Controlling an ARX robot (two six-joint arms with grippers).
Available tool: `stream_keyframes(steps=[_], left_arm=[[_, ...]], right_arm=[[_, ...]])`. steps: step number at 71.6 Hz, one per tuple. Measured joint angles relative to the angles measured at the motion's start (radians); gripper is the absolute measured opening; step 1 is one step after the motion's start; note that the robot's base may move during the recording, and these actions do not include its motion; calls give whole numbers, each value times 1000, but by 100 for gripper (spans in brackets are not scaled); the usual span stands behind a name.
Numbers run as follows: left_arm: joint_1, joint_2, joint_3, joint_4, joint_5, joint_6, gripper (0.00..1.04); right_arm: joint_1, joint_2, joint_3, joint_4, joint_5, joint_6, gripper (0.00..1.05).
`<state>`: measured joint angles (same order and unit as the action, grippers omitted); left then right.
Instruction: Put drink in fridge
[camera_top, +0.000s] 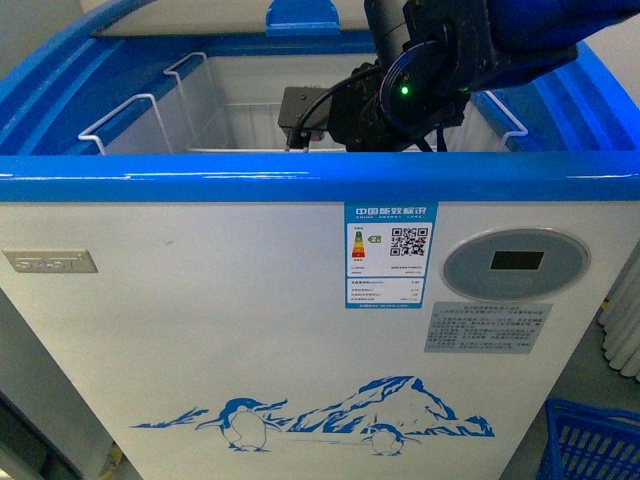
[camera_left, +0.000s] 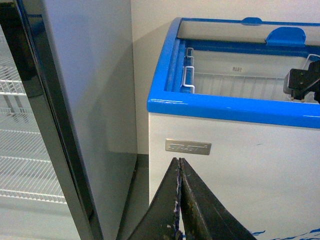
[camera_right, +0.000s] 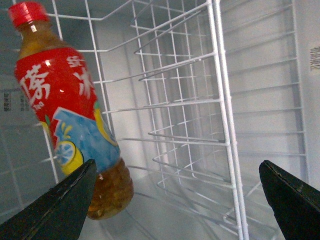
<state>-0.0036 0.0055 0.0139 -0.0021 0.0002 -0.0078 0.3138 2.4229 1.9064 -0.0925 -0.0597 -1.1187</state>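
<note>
Both of my grippers show: my left gripper (camera_left: 180, 200) hangs pressed closed outside the fridge (camera_top: 200, 330), below its blurred silver nameplate (camera_left: 188, 146). My right gripper (camera_right: 175, 200), reaching down inside, gapes wide, holding nothing. One drink (camera_right: 67, 110), red label with white characters, leans at ten o'clock against a white wire basket (camera_right: 220, 120).

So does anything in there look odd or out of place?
Only the drink: it sits tilted inside the fridge, beside the white wire basket, not upright. The right pincer is open around nothing. No spill or damage shows.
</note>
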Motion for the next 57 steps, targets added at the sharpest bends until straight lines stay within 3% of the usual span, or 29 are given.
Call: stream_keyframes(steps=[16, 44, 57], left_arm=[[0, 0, 0, 0, 0, 0, 3], [0, 0, 0, 0, 0, 0, 3], [0, 0, 0, 0, 0, 0, 3]], right_arm=[[3, -143, -144, 32, -21, 58, 98], [-9, -260, -299, 132, 27, 64, 98], [-33, -388, -331, 135, -4, 64, 98]])
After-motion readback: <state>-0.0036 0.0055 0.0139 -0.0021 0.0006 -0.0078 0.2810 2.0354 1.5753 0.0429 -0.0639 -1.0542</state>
